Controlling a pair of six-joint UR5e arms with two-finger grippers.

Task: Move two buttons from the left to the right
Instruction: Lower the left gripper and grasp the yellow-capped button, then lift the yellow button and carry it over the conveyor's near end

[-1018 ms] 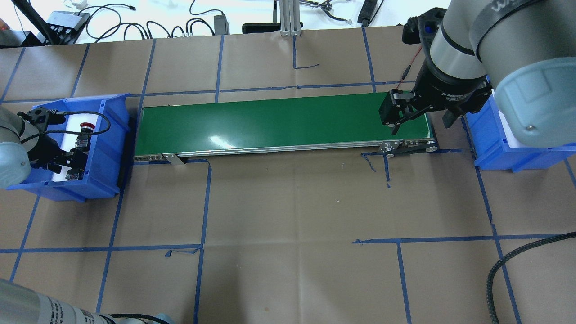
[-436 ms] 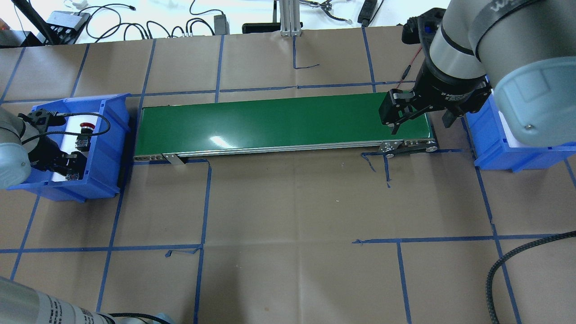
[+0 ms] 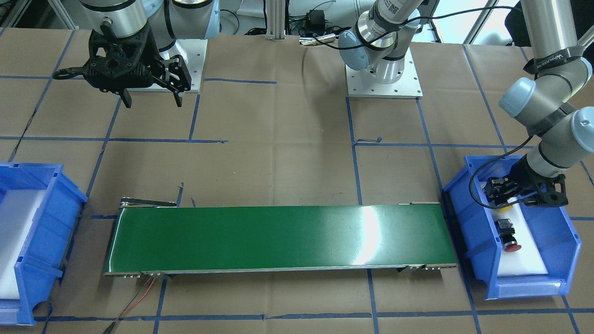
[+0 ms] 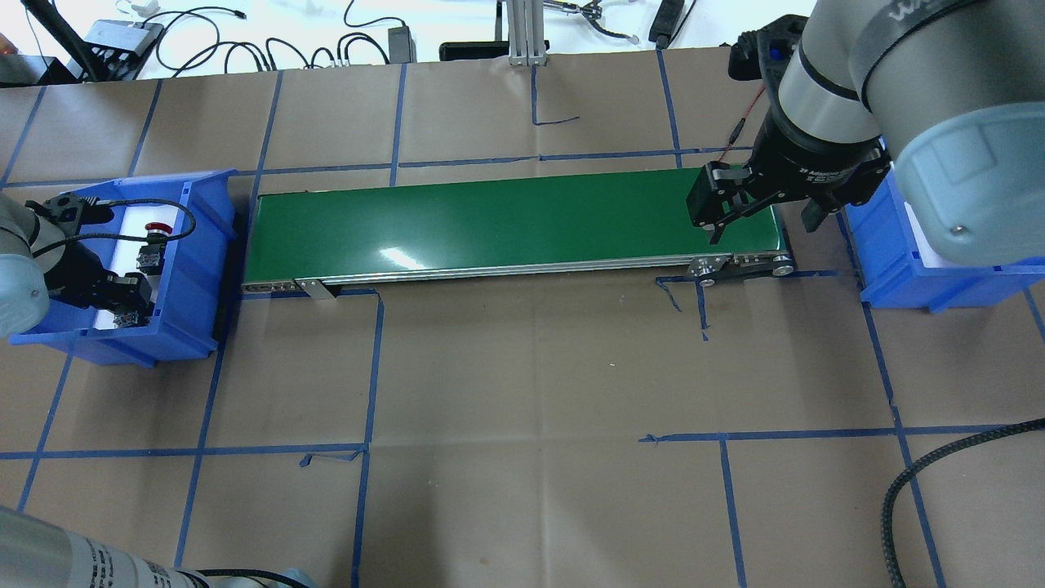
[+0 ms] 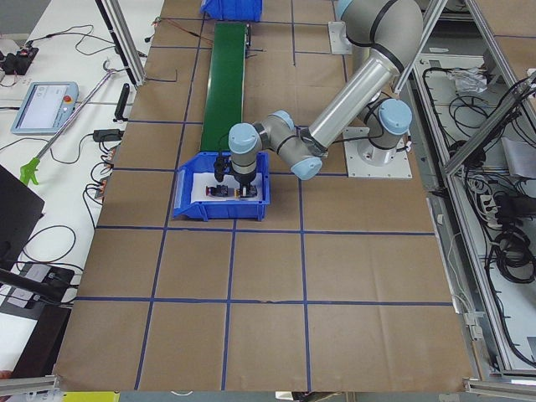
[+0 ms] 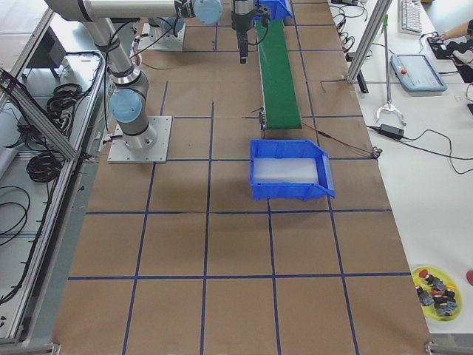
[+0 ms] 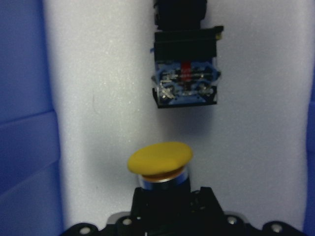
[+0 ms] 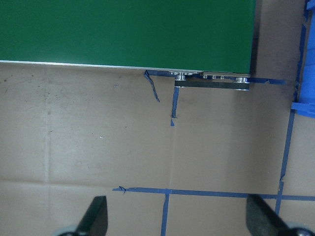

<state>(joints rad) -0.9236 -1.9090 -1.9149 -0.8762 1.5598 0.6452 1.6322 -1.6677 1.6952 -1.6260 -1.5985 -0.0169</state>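
The yellow button (image 7: 160, 158) sits in the left claw (image 7: 165, 199), whose fingers look clamped together on its black blocky body. Its smooth domed cap points out sideways from the claw. The red button (image 3: 509, 239) lies on its side just beyond that cap, apart from it, on white foam (image 7: 98, 98) inside the blue plastic bin (image 3: 568, 241) on the robot's left. The glossy green belt (image 4: 506, 220) runs away from that bin. The right claw (image 3: 152, 98) hangs over bare table beside the belt's far end, fingers spread apart and empty.

Bright even overhead light; glare patch on green belt (image 4: 514, 224); left wrist view blurred.
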